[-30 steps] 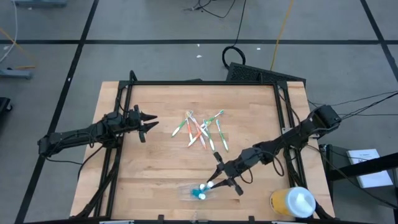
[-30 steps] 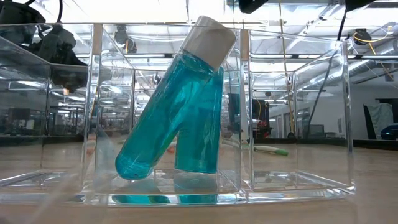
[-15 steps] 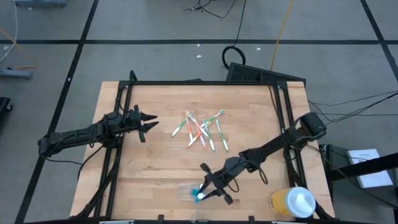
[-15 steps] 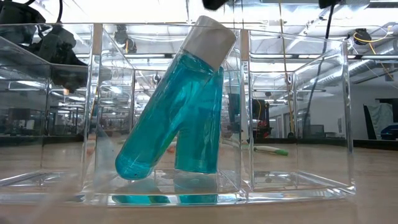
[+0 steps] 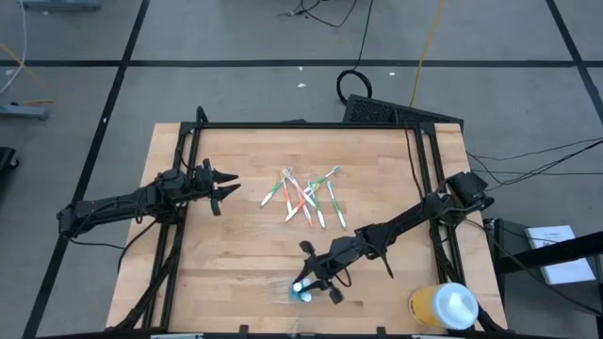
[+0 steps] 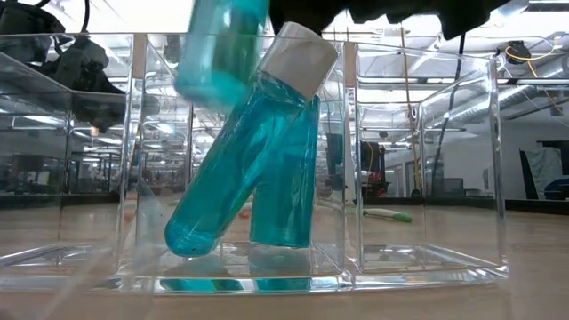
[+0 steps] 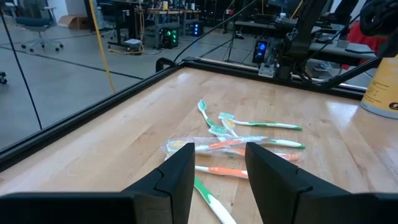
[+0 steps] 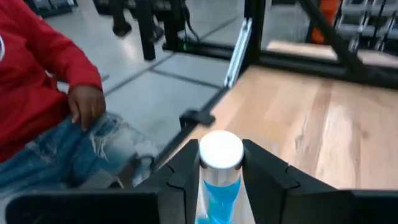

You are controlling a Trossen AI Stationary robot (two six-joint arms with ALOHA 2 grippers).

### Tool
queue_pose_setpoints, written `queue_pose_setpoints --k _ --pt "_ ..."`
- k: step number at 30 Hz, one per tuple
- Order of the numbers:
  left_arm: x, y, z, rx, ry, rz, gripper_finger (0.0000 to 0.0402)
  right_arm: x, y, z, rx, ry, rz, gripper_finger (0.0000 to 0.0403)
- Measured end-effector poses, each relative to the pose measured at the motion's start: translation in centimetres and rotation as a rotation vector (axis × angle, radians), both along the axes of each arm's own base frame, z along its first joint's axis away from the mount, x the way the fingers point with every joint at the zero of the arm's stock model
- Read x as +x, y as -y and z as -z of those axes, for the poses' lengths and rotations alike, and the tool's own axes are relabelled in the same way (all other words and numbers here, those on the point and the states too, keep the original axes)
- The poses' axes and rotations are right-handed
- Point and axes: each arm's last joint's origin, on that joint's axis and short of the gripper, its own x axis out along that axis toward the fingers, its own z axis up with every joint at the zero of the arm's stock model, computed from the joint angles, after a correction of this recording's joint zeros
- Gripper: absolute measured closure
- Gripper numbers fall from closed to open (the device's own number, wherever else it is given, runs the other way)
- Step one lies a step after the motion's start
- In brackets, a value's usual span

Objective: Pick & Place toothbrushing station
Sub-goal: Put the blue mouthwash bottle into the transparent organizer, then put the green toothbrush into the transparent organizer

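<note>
Right end effector (image 5: 303, 284) is closed on a blue bottle (image 8: 219, 177), gripping just under its white cap, so the body hangs free to drop into a slot. It sits over the toothbrushing station (image 5: 294, 293) at the near tabletop (image 5: 245, 245) edge. In the low view the held bottle (image 6: 218, 49) shows above the station's top rim, over the left-of-centre cells. I can't tell which cell it lines up with.

Station (image 6: 427, 178): clear colourless plastic box with thin flat walls, split into upright compartments. It's nearly invisible against the wood from above. Two more bottles are already inside. One is upright (image 6: 289, 191); the leaning one (image 6: 240, 160) is tipped against it, white cap up near the rim. That cap pokes into the space the held bottle needs, so my guess is the drop has to clear it or it'll jam.

The bottles are smooth, translucent blue cylinders with rounded bottoms and matte white caps, likely slippery under the pads.

Left end effector (image 5: 221, 188) is parked above the tabletop's left side, fingers (image 7: 177, 177) narrowly apart, holding nothing, aimed at the loose toothbrushes (image 5: 306, 198). Those lie in a criss-cross pile mid-tabletop, slim green, orange and white handles, some apparently still in clear wrap.

A yellow cup (image 5: 443, 306) with a white lid sits at the right near corner. A person in a red sleeve (image 8: 37, 68) is seated beyond the tabletop's edge.
</note>
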Motion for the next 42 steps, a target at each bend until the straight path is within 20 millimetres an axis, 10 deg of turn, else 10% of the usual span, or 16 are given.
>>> queue_pose_setpoints --k 42 --pt "0.0 0.0 0.0 0.0 0.0 0.0 0.0254 0.1 0.75 0.81 -0.022 -0.085 0.069 0.0266"
